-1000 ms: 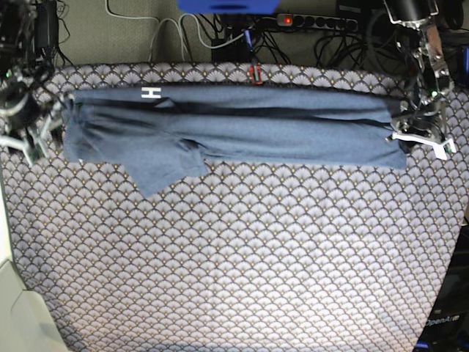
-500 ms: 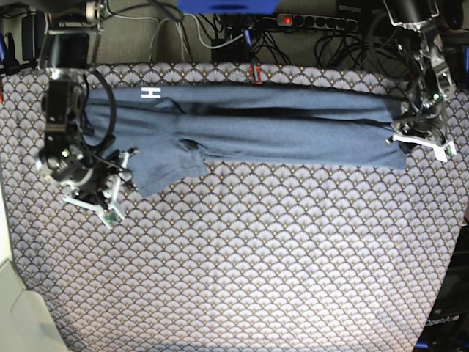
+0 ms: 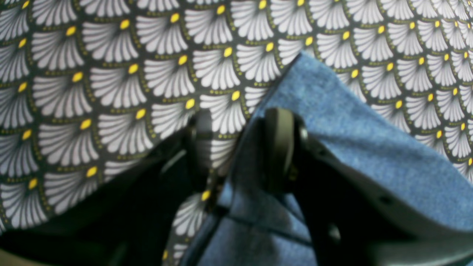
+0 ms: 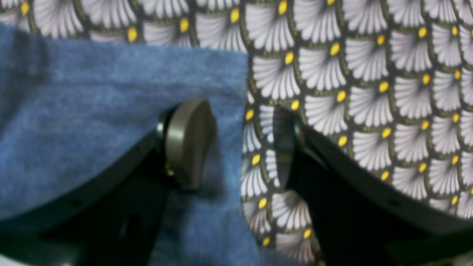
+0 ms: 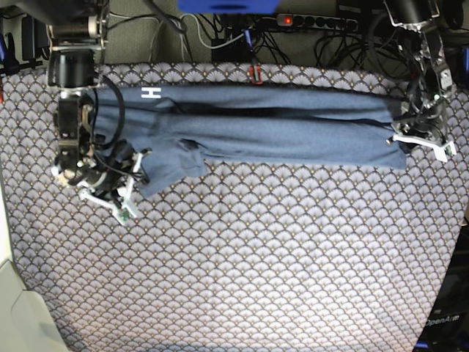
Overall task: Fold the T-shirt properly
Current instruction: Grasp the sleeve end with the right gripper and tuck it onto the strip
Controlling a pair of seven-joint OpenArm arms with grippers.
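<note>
The T-shirt [image 5: 278,132] lies as a long slate-blue band across the far part of the table, with a sleeve flap hanging toward the front at its left end. White lettering shows at its far left corner. My right gripper [image 5: 129,187] is open at that flap. In the right wrist view, the right gripper [image 4: 244,118] has one finger over the T-shirt [image 4: 92,96] and the other over the tablecloth. My left gripper [image 5: 419,139] sits at the band's right end. In the left wrist view, the left gripper [image 3: 240,122] has its jaws apart around the edge of the T-shirt [image 3: 369,147].
The scallop-patterned tablecloth [image 5: 256,257] covers the whole table. Behind the far edge are a power strip [image 5: 315,20], cables and a blue object [image 5: 227,6]. A small red item [image 5: 255,73] sits at the far edge. A pale surface [image 5: 18,308] borders the front left.
My right arm has swung from the T-shirt's left end down and inward to the sleeve flap. The left gripper and the right end of the shirt have stayed put.
</note>
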